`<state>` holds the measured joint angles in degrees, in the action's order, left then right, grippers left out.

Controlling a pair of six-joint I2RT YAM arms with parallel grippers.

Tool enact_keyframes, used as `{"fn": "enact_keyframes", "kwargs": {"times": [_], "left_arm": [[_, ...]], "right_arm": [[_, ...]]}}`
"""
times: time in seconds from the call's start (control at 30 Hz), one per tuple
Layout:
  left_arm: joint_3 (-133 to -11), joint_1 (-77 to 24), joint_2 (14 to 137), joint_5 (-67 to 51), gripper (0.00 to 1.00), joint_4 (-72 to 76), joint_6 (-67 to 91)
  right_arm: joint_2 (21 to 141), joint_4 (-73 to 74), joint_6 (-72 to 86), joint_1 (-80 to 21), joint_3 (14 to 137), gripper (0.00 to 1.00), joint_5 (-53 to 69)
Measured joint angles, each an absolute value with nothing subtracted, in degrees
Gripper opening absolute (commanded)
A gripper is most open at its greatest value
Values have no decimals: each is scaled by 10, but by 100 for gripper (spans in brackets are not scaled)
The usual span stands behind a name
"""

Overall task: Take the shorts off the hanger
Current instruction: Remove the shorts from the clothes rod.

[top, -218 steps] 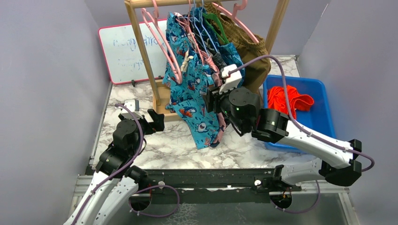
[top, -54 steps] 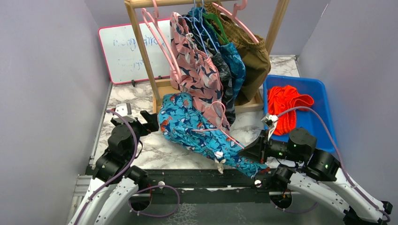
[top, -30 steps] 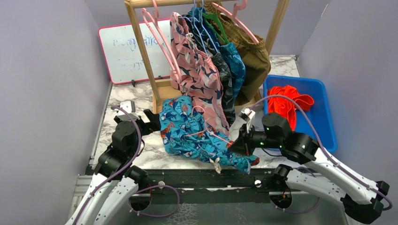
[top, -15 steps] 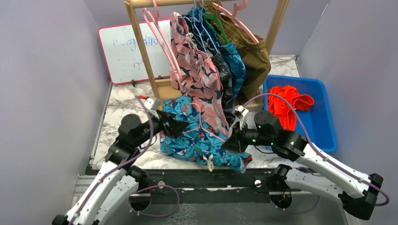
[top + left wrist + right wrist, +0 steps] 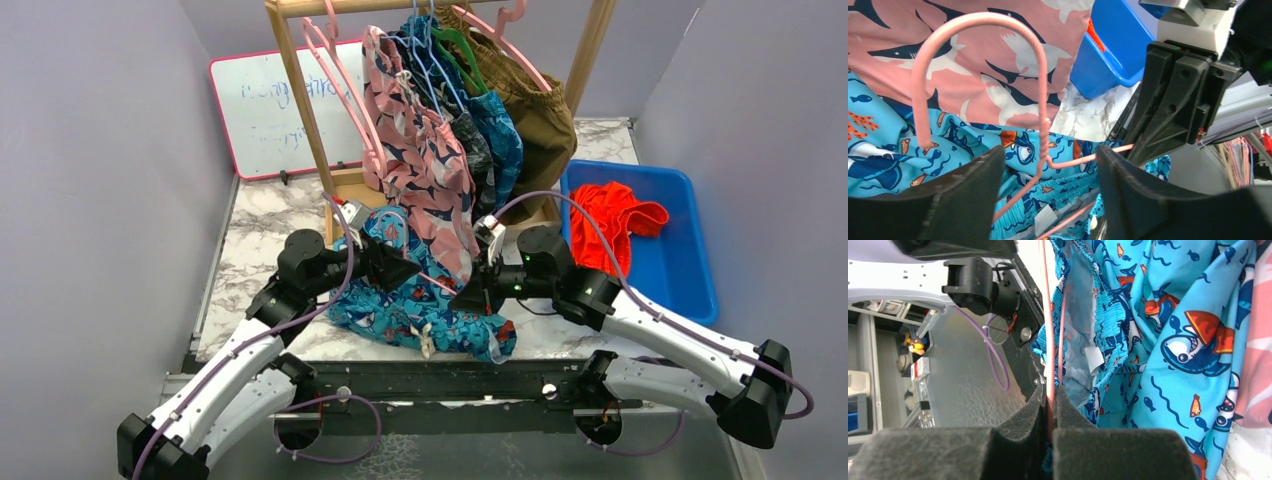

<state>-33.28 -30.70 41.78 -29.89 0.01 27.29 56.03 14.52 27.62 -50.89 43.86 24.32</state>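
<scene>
Marble worktop point(image 5: 260, 225), near the wooden rack point(image 5: 302, 110): the left end effector point(image 5: 1048, 170) has swung in from the left and now straddles the pink hanger point(image 5: 1042, 85) at its twisted neck, jaws apart but narrowing. The right end effector point(image 5: 1049, 400) stays pinched on the hanger's wire. The blue cartoon-print shorts point(image 5: 400, 305), heaped between them, look ready to be stripped off.

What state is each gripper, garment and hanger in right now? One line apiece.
Left gripper: open, straddling the pink hanger's neck.
Right gripper: shut on the hanger's wire.
Pink hanger: off the rack, carrying the blue shorts.
Blue shorts: crumpled on the table.
Pink shorts: hanging on the rack.
Orange shorts: heaped in the blue bin.
</scene>
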Motion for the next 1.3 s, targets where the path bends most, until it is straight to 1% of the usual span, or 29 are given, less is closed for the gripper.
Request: {"fn": "enact_keyframes", "kwargs": {"times": [0.03,0.07,0.1,0.33,0.37,0.5,0.63,0.67,0.73,0.8,0.87,0.9,0.93,1.0,1.1,1.2,1.3], "left_arm": [[-333,-309,421,-294,50,4,274],[-333,-311,425,-288,45,9,275],[-333,-313,430,-283,43,14,276],[-333,-320,447,-246,43,32,283],[-333,-320,446,-241,41,34,283],[-333,-320,444,-224,26,33,284],[-333,-324,436,-206,3,29,282],[-333,-326,434,-205,0,29,284],[-333,-328,433,-200,0,28,283],[-333,-328,433,-196,0,25,283],[-332,-327,433,-185,0,16,281],[-332,-327,433,-174,0,8,278],[-333,-326,433,-163,0,-1,274],[-340,-326,432,-133,0,-34,260],[-364,-326,426,-80,0,-91,230],[-389,-326,408,-35,0,-126,194],[-407,-326,402,-9,0,-138,168]], "right_arm": [[561,140,276,-509,439,1,246],[562,135,276,-509,439,1,250],[563,130,276,-509,439,1,254],[573,118,276,-509,437,1,267],[573,118,276,-509,435,1,267],[573,113,276,-509,430,1,266],[575,111,280,-509,427,3,265],[577,109,281,-509,427,5,265],[578,108,282,-509,427,14,265],[578,108,282,-509,427,31,265],[578,111,283,-509,430,52,263],[578,118,282,-509,433,58,262],[578,131,282,-509,439,62,256],[582,178,275,-509,471,66,235],[589,232,261,-509,531,67,205],[585,254,249,-509,567,60,182],[582,267,239,-509,569,59,179]]}}
